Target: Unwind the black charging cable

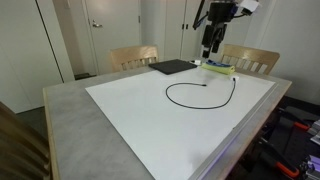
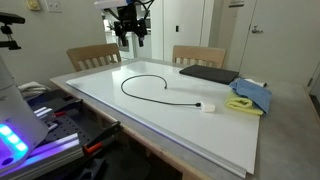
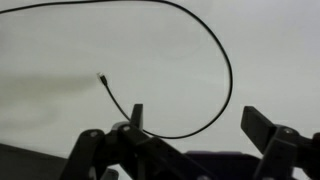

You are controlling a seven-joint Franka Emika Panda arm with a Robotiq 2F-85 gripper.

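Observation:
The black charging cable [image 1: 205, 93] lies in an open loop on the white board [image 1: 150, 120], apart from everything else. It also shows in an exterior view [image 2: 150, 85], with a small white plug end [image 2: 209, 107], and in the wrist view [image 3: 215, 60], with one thin free end [image 3: 101, 77]. My gripper [image 1: 210, 45] hangs high above the board's far edge, well above the cable; it shows from the other side too [image 2: 130, 38]. In the wrist view its fingers [image 3: 195, 125] are spread apart with nothing between them.
A flat black rectangular pad [image 1: 172, 67] lies at the board's far edge. A blue cloth on something yellow [image 2: 248, 97] sits by a corner. Two wooden chairs [image 2: 93, 56] stand behind the table. Equipment with lit parts [image 2: 20, 135] is beside the table.

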